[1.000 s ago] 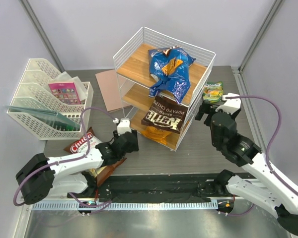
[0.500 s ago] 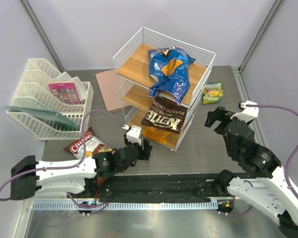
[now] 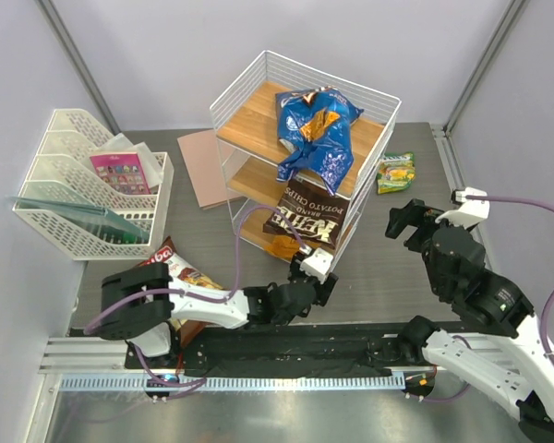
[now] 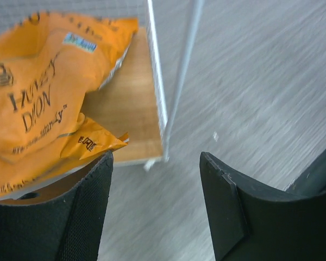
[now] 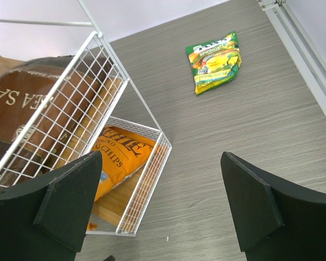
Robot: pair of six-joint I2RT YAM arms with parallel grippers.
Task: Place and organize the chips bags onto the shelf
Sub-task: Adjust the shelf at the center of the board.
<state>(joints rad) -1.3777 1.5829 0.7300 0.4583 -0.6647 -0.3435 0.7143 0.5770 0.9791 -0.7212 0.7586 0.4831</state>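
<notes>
Left gripper [image 4: 155, 163]: matte black fingers moderately apart, empty, at the bottom corner of the white wire, wood-board shelf [image 4: 135, 109]. Crinkly orange bag [image 4: 38, 98] lies on its bottom board. Right gripper [image 5: 162, 163]: spread wide, empty. Glossy green-yellow bag [image 5: 213, 61] lies flat on the grey woodgrain table [image 5: 250, 119].

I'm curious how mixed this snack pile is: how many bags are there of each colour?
Blue bag: 1
Dark brown bag: 1
Orange bag: 1
Green-yellow bag: 1
Brown-white bag with red lettering: 1
Total: 5

Blue bag [image 3: 316, 129] atop shelf [image 3: 254, 120], brown bag [image 3: 305, 218] mid-tier, orange bag [image 4: 38, 103] lowest, green bag [image 3: 396, 172] and red-lettered bag [image 3: 164, 269] outside
</notes>
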